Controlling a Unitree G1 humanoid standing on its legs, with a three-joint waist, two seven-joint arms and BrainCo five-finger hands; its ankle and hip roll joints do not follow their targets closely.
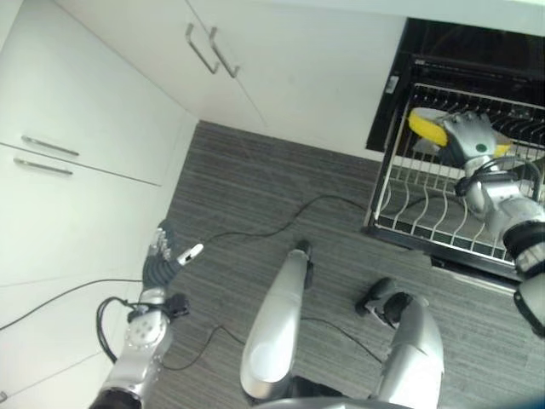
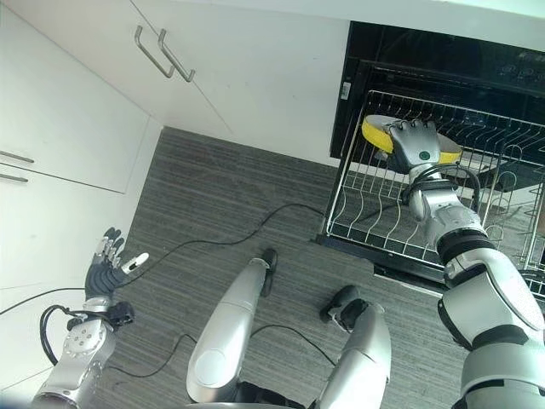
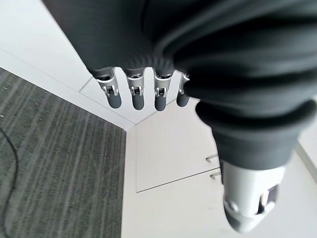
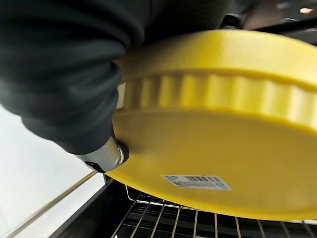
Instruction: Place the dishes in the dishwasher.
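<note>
A round yellow dish [image 1: 423, 127] with a ribbed rim hangs over the far left part of the pulled-out wire dishwasher rack [image 1: 423, 223]. My right hand [image 1: 467, 136] is shut on it, with the fingers curled over the top. In the right wrist view the thumb [image 4: 106, 155] presses against the underside of the yellow dish [image 4: 223, 148], which bears a barcode label. The rack's upright tines below it stand bare. My left hand [image 1: 162, 255] hangs open and empty low at the left, over the floor; its fingers [image 3: 134, 94] are straight.
The dark dishwasher opening [image 2: 443, 60] lies behind the rack. White cabinet doors with metal handles [image 1: 211, 49] line the back wall, and drawer fronts [image 1: 77, 196] run along the left. Grey striped floor [image 1: 255, 187] spreads between them.
</note>
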